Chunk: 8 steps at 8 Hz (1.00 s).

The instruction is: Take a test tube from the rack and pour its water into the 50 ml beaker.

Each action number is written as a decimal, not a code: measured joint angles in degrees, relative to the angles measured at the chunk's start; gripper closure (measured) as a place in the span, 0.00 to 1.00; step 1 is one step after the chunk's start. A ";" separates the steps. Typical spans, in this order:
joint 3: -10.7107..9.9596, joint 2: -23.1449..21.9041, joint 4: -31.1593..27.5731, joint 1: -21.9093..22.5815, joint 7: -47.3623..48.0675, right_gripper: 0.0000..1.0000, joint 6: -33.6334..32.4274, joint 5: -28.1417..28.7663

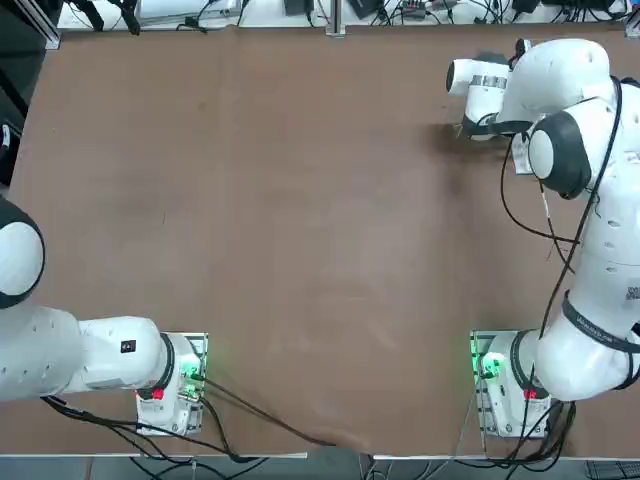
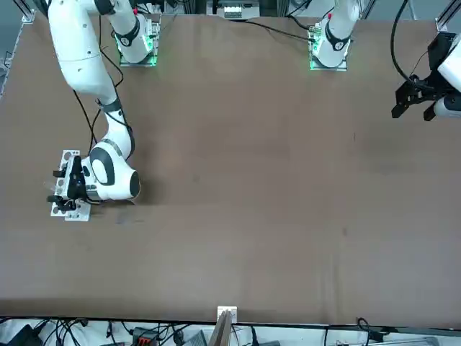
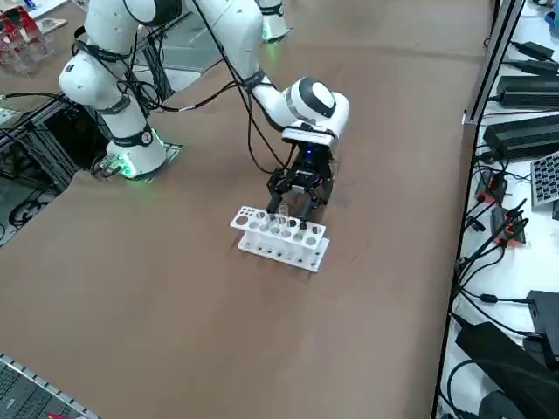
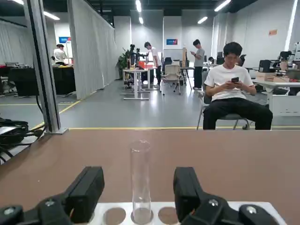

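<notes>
Test tube (image 4: pixel 141 183) stands upright, long axis vertical, in the rack (image 4: pixel 114 214); right claw (image 4: pixel 138 194) spread around it.

1. From where I stood, it looked like a robotics lab: white robot arms (image 1: pixel 600 240) were mounted at a broad brown table (image 1: pixel 300 250), with black cables (image 3: pixel 489 298) and electronics (image 3: pixel 521 135) along its edge.
2. The right gripper (image 4: pixel 138 187) was at a white rack (image 3: pixel 279 237), on either side of a clear test tube (image 4: pixel 140 176), which gave the place a chemistry-bench touch.
3. Beyond lay an open, office-like room: grey floor (image 4: pixel 117 110), strip lights (image 4: pixel 138 5), desks (image 4: pixel 286 99), a pale curtain (image 4: pixel 93 42).
4. A person (image 4: pixel 232 91) sat holding a phone (image 4: pixel 235 79); others stood farther back.
</notes>
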 joint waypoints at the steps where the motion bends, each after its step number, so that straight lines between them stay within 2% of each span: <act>1: -0.01 0.75 0.00 -0.19 0.17 0.16 -0.02 -0.88; 5: -0.02 1.61 0.13 -0.67 0.40 0.24 -0.02 -2.01; 6: -0.02 1.77 0.13 -0.71 0.41 0.33 -0.03 -2.28; 8: -0.03 1.90 0.13 -0.88 0.42 0.38 -0.03 -2.85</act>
